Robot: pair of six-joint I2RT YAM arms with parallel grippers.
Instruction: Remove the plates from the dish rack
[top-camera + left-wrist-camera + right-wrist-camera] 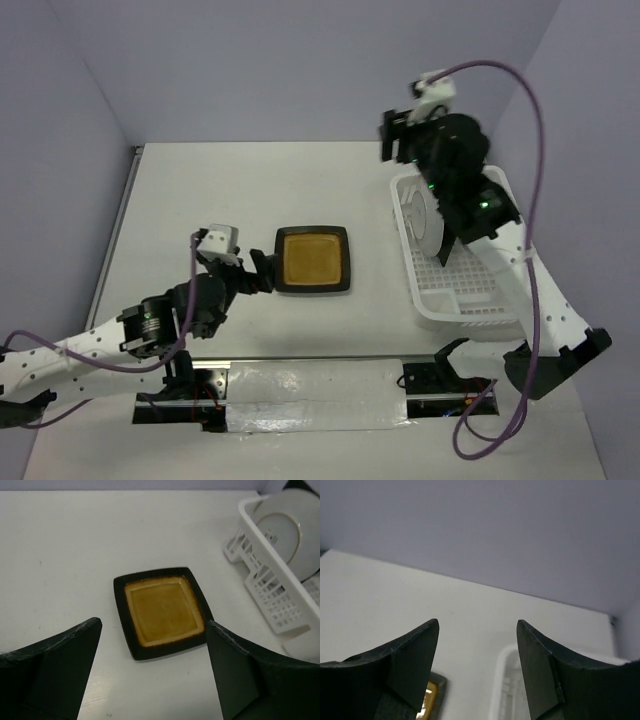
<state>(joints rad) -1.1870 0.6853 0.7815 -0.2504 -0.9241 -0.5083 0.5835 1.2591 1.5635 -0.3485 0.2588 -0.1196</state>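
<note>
over the left half of the white table point(200, 200), the left gripper point(262, 273) hangs well up with its dark fingers point(65, 670) spread wide, holding nothing. the amber-centred square plate point(162, 611), black at the rim, sits flat on the table below and beyond the fingertips. it is close to their right in the overhead view and framed between them from the wrist, with bare table showing between the tips and the rim. nothing stands between the gripper and the plate.

further right, well apart from the square plate, the white lattice dish rack point(478, 300) runs along the table's right side. a round plate point(290, 530) stands on edge at the rack's far end, its pale back with a thin ring turned toward the left arm. much of the rack's middle is covered overhead by the right arm, which reaches up across it.

the right gripper point(477, 625) hangs high above the rack's far end, clear of the round plate below. its fingers point(412, 660) are parted with only air between them, touching nothing.
</note>
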